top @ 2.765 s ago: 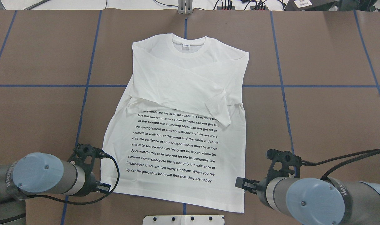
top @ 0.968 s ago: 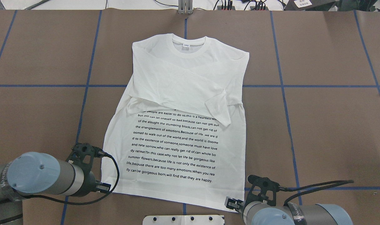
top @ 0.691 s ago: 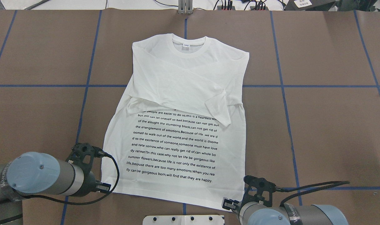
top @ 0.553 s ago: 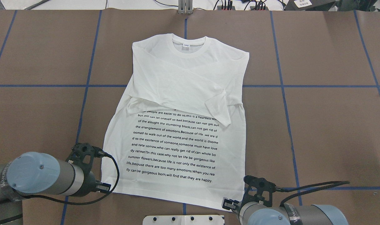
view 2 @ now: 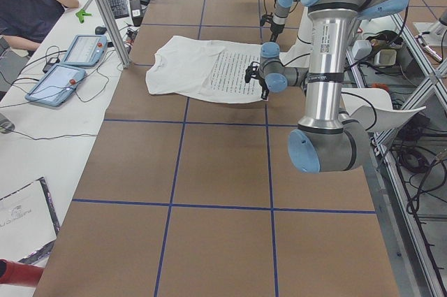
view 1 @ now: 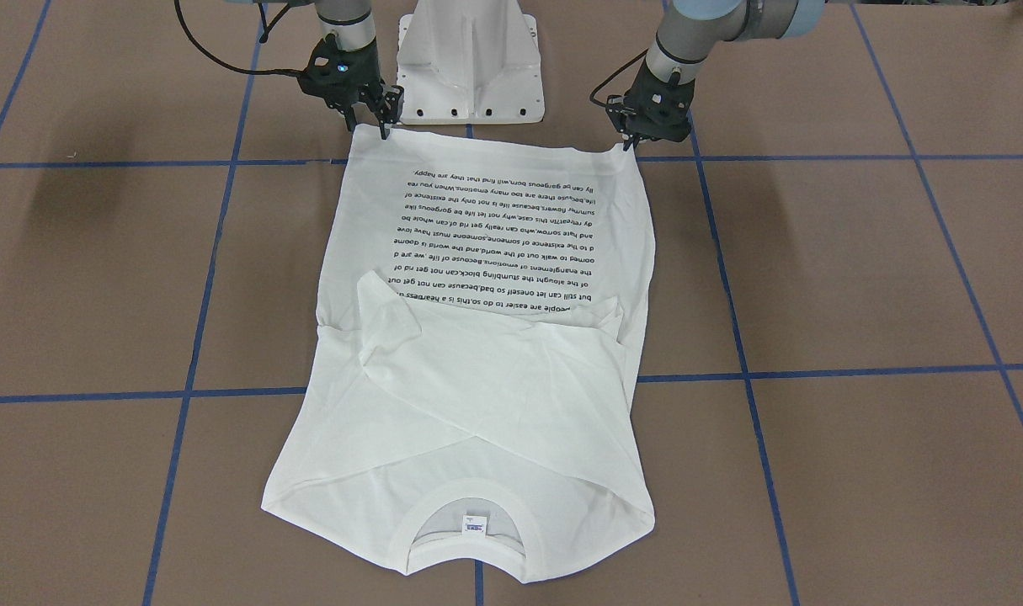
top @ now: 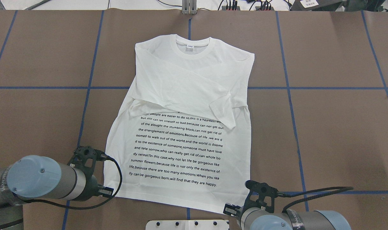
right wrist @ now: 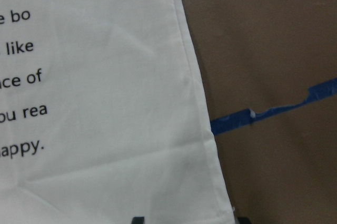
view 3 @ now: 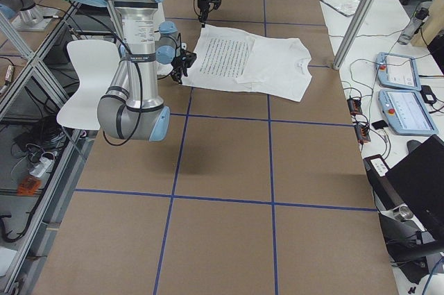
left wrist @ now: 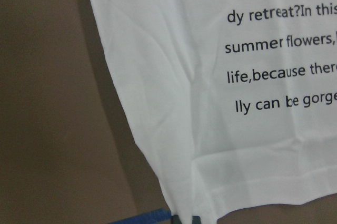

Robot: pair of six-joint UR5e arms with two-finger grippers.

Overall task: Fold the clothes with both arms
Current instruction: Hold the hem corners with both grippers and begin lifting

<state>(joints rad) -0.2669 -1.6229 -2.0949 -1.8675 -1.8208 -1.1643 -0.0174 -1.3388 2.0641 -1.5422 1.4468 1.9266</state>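
Note:
The white T-shirt lies flat on the brown table, collar at the far side, printed text up, both sleeves folded across the chest. In the front-facing view the shirt has its hem towards the robot. My left gripper is shut on the hem's left corner, and its tips pinch the cloth at the bottom edge of the left wrist view. My right gripper stands open, one finger on each side of the hem's right corner. From overhead, the left gripper and right gripper sit at the two near corners.
The white pedestal base stands just behind the hem, between the two arms. Blue tape lines cross the brown table cover. A seated person and tablets are at a side bench beyond the table's far edge.
My right arm has come down towards the robot and leftwards, reaching the hem's right corner. The left arm and the shirt have stayed put.

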